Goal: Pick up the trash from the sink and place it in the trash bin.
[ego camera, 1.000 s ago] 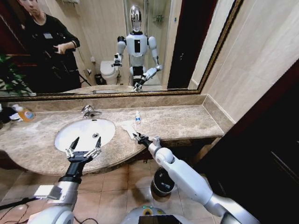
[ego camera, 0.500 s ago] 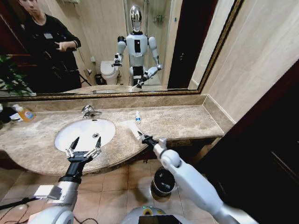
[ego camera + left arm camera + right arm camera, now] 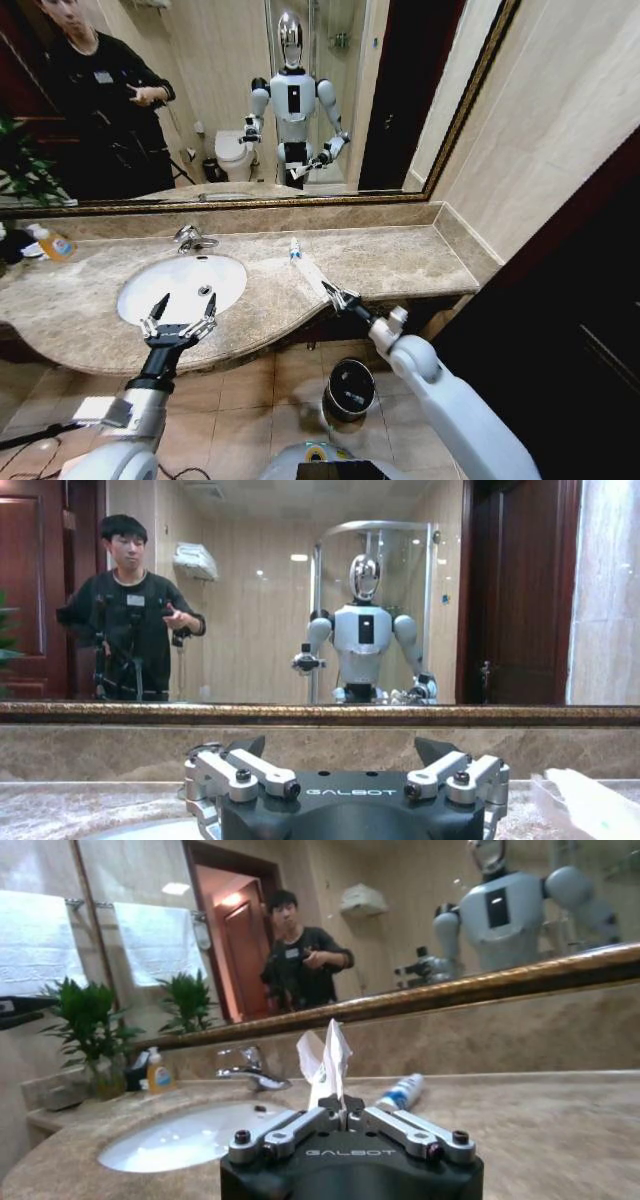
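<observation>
Right gripper [image 3: 337,296] is clenched on the paper [image 3: 312,272], lifted off the counter at the sink's [image 3: 135,295] three o'clock, ready for carrying to the bin [image 3: 349,389] below. Left gripper [image 3: 180,321] waits, fingers spread, over the sink's front edge.

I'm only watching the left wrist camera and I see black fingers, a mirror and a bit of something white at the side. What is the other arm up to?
Observer: The right gripper is shut on a piece of white paper, holding it at the counter's front edge.
Operator: Is there a bin anywhere?
Observer: Yes, a trash bin stands on the floor tiles below that counter edge, under the right arm.
Operator: And what are my black fingers hovering over?
Observer: The left gripper is open at the front rim of the sink.
Operator: Anything else lying around?
Observer: A small bottle with a blue label lies on the counter beside the sink.
</observation>
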You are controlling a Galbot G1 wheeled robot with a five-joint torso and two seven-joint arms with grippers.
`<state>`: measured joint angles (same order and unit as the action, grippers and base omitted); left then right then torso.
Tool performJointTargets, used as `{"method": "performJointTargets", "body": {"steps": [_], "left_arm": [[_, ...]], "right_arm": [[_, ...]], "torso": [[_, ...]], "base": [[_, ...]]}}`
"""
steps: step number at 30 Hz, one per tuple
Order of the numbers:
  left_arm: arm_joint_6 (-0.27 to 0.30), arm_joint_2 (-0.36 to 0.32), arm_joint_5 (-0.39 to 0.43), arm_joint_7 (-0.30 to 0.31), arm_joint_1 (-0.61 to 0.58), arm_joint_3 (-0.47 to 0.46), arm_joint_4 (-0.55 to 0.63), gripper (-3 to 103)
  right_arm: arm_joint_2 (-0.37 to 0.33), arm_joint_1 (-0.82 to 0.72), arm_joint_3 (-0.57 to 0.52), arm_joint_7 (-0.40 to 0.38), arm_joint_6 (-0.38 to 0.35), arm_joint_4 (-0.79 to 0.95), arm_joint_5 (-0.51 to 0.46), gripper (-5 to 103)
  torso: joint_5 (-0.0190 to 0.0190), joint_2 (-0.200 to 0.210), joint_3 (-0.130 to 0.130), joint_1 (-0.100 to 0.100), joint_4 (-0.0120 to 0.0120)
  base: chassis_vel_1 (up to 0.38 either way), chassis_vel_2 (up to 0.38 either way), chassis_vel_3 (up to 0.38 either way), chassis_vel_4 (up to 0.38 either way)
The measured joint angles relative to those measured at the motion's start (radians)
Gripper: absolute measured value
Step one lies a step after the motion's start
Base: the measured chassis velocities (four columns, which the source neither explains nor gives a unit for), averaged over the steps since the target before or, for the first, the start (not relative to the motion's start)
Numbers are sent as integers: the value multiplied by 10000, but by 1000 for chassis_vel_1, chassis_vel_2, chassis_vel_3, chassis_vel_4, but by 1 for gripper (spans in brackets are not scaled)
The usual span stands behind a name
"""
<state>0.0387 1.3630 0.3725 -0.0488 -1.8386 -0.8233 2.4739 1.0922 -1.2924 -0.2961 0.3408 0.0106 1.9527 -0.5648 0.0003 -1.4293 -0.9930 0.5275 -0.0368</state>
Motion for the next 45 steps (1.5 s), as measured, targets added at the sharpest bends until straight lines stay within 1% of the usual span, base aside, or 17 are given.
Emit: {"method": "performJointTargets", "body": {"steps": [2, 3, 5, 8, 10, 11, 12, 14, 19, 24, 26, 31, 32, 34, 36, 38, 45], "left_arm": [[0, 0, 0, 0, 0, 0, 0, 100], [0, 0, 0, 0, 0, 0, 0, 100], [0, -1, -1, 0, 0, 0, 0, 100], [0, -1, 0, 0, -1, 0, 0, 100], [0, -1, -1, 0, 0, 0, 0, 100], [0, 0, 0, 0, 0, 0, 0, 100], [0, 0, 0, 0, 0, 0, 0, 100], [0, 0, 0, 0, 0, 0, 0, 100], [0, -1, 0, 0, -1, 0, 0, 100], [-1, 0, 0, -1, 0, 1, 1, 100], [0, 0, 0, -1, -1, 1, 0, 100], [0, -1, 0, 0, 0, 0, 0, 100], [0, -1, 0, 0, 0, 0, 0, 100], [0, -1, 0, 0, 0, 0, 0, 100], [0, 0, 0, 0, 0, 0, 0, 100], [0, -1, -1, 0, 0, 0, 0, 100], [0, 0, 0, 0, 0, 0, 0, 100]], "right_arm": [[216, -883, -868, 535, 241, 94, 218, 0], [216, -883, -868, 535, 241, 94, 218, 0], [410, -1612, -1627, 953, 610, 2, 325, 0], [546, -2253, -2271, 1516, 953, -460, 329, 0], [552, -2372, -2385, 1720, 1067, -705, 292, 0], [545, -2496, -2511, 2118, 1440, -1348, 151, 0], [545, -2496, -2511, 2118, 1440, -1348, 151, 0], [550, -2638, -2683, 2715, 1951, -2210, 37, 0], [638, -2981, -2637, 3134, 2183, -3017, 256, 0], [854, -2544, -2364, 2999, 2437, -4087, 962, 0], [1154, -1998, -2082, 2704, 2503, -5341, 1597, 0], [1581, -1066, -1567, 2210, 2575, -7114, 1969, 0], [1581, -1066, -1567, 2210, 2575, -7114, 1969, 0], [1764, -502, -1298, 1804, 2727, -8120, 2317, 0], [1802, -399, -1272, 1747, 2762, -8301, 2387, 0], [2117, 213, -1225, 1534, 2836, -9390, 2774, 0], [2321, 642, -1121, 1072, 2789, -10422, 3011, 0]], "torso": [[0, 0, 0, 0, 0], [0, 0, 0, 0, 0], [-1, 0, 1, -1, 0], [-1, 0, 0, -1, 1], [-1, 0, 0, 0, 1], [0, 0, 0, -1, 1], [0, 0, 0, -1, 1], [1, 1, 0, 0, -1], [-6, 1, 0, 0, 2], [-2, 1, 0, 0, -1], [-2, 2, -1, 0, -1], [-2, 2, -1, 1, -1], [-2, 2, -1, 1, -1], [-6, 2, -1, 1, -1], [-7, 2, -1, 1, -1], [-1, 2, -2, 1, -1], [-5, 2, -2, 1, -1]], "base": [[0, 0, 0, 0], [0, 0, 0, 0], [0, 0, 0, 0], [0, 0, 0, 0], [0, 0, 0, 0], [0, 0, 0, 0], [0, 0, 0, 0], [0, 0, 0, 0], [0, 0, 0, 0], [0, 0, 0, 0], [0, 0, 0, 0], [0, 0, 0, 0], [0, 0, 0, 0], [0, 0, 0, 0], [0, 0, 0, 0], [0, 0, 0, 0], [0, 0, 0, 0]]}}
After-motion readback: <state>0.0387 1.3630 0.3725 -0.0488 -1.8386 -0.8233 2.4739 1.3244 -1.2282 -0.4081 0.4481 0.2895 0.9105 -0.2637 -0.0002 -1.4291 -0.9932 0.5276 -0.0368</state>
